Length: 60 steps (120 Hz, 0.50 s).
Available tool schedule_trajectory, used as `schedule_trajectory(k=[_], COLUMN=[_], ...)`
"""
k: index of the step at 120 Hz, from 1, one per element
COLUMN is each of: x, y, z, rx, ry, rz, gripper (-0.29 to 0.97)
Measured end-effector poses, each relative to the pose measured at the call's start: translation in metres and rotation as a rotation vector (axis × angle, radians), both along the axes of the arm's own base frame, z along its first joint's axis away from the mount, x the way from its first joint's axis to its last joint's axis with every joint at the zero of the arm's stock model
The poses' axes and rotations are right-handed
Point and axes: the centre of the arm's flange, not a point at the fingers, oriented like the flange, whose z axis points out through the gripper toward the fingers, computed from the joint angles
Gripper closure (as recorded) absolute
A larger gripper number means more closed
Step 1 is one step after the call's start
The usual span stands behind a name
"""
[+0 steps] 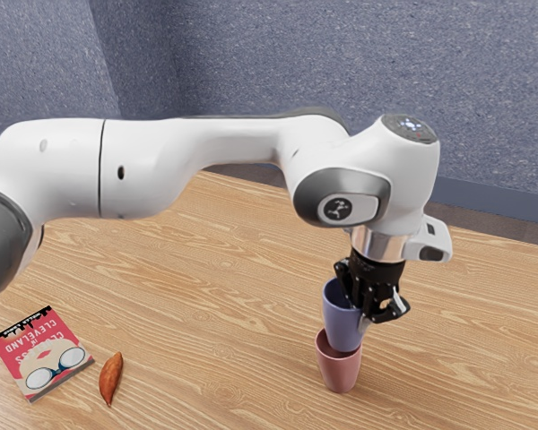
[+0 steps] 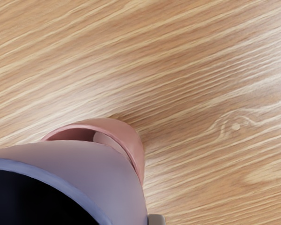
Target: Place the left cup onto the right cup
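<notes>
While the near-left corner of the counter (image 1: 206, 269) just has a small book (image 1: 40, 354) and an orange almond-shaped thing (image 1: 111, 377) beside it, both well apart from the action, the risky bit is further right. The pink cup (image 1: 339, 369) stands upright, and the lavender cup (image 1: 342, 315) sits with its base down inside the pink one's mouth. It's clearly tilted though, leaning toward the left rather than nested straight. The wrist view agrees: the pink rim (image 2: 126, 136) peeks out from under the lavender wall (image 2: 84, 168) on one side only. Just behind and above, the hand (image 1: 377, 309) looks pinched onto the lavender cup's right-side rim, fingers close together with the wall between them. My worry is that letting go at this angle lets the lavender cup rock, jam crooked, or tip the pink cup, since nothing braces it. Pushing down harder off-centre could also skid the pink one across the counter. Beyond that there's only the far wall (image 1: 484, 81), no trouble there.
</notes>
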Motion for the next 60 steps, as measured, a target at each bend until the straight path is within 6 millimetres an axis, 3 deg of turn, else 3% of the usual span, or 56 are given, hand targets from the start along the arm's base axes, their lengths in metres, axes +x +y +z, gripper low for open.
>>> schedule_trajectory(k=[34, 60], x=[0.007, 0.005], y=[0.005, 0.004], z=[-0.016, -0.017], rx=[0.016, -0.002], ry=[0.010, 0.035], rz=[0.023, 0.040], gripper=[0.77, 0.33])
